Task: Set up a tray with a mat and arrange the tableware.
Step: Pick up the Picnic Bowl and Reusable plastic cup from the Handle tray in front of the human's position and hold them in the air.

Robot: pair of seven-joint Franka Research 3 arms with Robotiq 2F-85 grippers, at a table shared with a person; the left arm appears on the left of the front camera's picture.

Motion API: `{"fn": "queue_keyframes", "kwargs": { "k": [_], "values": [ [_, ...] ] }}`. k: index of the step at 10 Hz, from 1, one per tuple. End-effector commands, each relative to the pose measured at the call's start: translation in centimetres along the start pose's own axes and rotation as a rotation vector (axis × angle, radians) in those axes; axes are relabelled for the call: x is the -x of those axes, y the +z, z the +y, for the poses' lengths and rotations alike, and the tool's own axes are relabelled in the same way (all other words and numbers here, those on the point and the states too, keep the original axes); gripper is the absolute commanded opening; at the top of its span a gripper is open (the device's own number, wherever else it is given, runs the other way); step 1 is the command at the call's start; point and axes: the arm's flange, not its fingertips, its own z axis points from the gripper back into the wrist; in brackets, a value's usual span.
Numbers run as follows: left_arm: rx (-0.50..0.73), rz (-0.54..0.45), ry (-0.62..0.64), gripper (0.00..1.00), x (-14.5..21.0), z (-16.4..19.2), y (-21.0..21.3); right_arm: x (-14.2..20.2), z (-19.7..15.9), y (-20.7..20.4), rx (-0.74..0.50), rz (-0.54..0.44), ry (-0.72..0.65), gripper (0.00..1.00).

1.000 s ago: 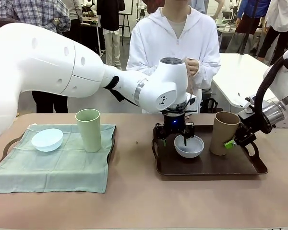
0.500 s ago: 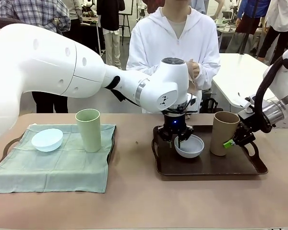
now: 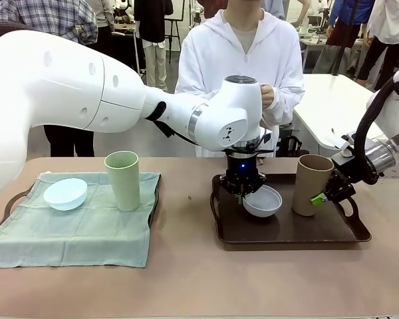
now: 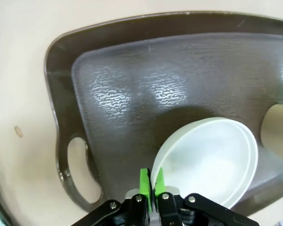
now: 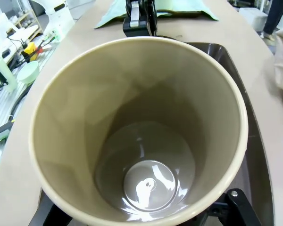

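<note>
Front: left end effector [image 3: 245, 191] clamped on the rim of the white-grey bowl [image 3: 264, 202]. The bowl is tilted in the brown tray [image 3: 286, 238] on the 3 o'clock half of the desk [image 3: 199, 279]; can't tell if it touches the tray floor. Right end effector [image 3: 321, 197] clamped on the tan-brown cup [image 3: 310, 183], at 3 o'clock of that bowl, same tray. Pale green cup [image 3: 122, 181] and pale blue bowl [image 3: 65, 193] stand on the green mat [image 3: 73, 232] at the 9 o'clock side. Left wrist: green pads [image 4: 145, 181] pinch the bowl rim, one inside, one outside; handle hole [image 4: 82, 165] at 8 o'clock. Right wrist: looking down into the tan-brown cup [image 5: 141, 127], mat at 12 o'clock.
</note>
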Motion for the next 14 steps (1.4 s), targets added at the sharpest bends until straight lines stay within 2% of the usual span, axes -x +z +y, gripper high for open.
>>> {"fn": "queue_keyframes", "kwargs": {
  "k": [1, 2, 3, 4, 5, 8, 10, 11, 14],
  "values": [
    [-0.025, 0.010, 0.039, 0.00, 0.2, 0.4, 0.9, -1.0, 0.5, 1.4, -0.001, -0.016, 0.040, 0.00],
    [-0.024, -0.009, 0.057, 0.00, 0.4, 0.7, 2.6, -2.7, 1.4, 2.8, -0.086, -0.055, 0.012, 0.00],
    [0.004, -0.026, 0.099, 0.01, 0.8, 1.0, 5.5, -5.4, 3.8, 4.5, -0.109, -0.074, 0.037, 0.00],
    [0.049, -0.059, 0.116, 0.01, 1.8, 1.3, 9.3, -8.4, 6.8, 6.6, -0.098, -0.042, 0.067, 0.00],
    [0.041, -0.129, 0.131, 0.01, 2.6, 1.5, 12.3, -10.7, 8.9, 8.4, -0.083, -0.018, 0.059, 0.00],
    [0.007, -0.259, 0.144, 0.01, 5.4, 0.8, 19.3, -16.6, 12.4, 11.5, -0.029, 0.015, 0.050, 0.00],
    [-0.015, -0.253, 0.175, 0.01, 6.7, 1.0, 20.6, -17.4, 11.6, 12.0, -0.035, 0.016, 0.013, 0.00],
    [0.038, -0.249, 0.120, 0.01, 4.6, 0.4, 21.7, -17.7, 13.0, 12.8, -0.023, 0.009, 0.075, 0.00],
    [0.038, -0.249, 0.120, 0.01, 4.6, 0.4, 21.7, -17.7, 13.0, 12.8, -0.023, 0.009, 0.075, 0.00]
  ]
}}
